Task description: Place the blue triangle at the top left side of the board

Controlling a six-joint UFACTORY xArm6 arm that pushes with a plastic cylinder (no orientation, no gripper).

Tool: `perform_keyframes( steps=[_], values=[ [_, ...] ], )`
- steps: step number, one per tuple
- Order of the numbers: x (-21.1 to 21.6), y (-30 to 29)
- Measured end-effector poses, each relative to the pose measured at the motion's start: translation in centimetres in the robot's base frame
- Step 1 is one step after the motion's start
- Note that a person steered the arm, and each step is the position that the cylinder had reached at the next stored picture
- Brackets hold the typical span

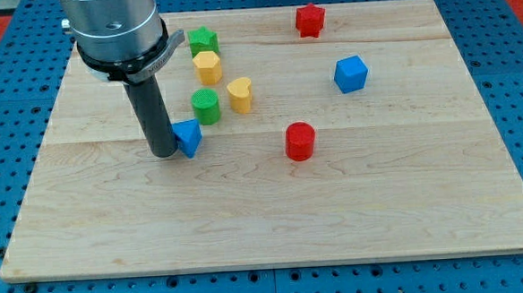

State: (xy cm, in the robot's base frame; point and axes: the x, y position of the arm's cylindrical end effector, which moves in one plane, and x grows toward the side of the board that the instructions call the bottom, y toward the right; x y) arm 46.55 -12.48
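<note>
The blue triangle (188,137) lies on the wooden board (274,209), left of centre. My tip (163,153) rests on the board right at the triangle's left side, touching it or nearly so. The rod rises from there to the arm's grey body at the view's top left. The board's top left corner is partly hidden behind the arm.
A green cylinder (206,105) sits just above the triangle. A yellow heart-like block (240,94), a yellow hexagon (207,67) and a green star (203,40) stand above it. A red star (310,20), a blue cube (350,74) and a red cylinder (300,141) lie to the right.
</note>
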Motion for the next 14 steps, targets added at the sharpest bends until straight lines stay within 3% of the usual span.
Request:
perform_keyframes(
  steps=[2, 3, 4, 6, 7, 8, 9, 10, 12, 13, 14],
  values=[
    [1.9, 1.7],
    [4.0, 6.9],
    [-1.5, 4.7],
    [-2.7, -10.2],
    [-4.7, -11.6],
    [-4.4, -3.4],
    [-4.6, -2.0],
    [-8.3, -0.3],
    [-17.9, -0.5],
    [-19.2, -2.9],
    [-17.9, -8.0]
  ],
)
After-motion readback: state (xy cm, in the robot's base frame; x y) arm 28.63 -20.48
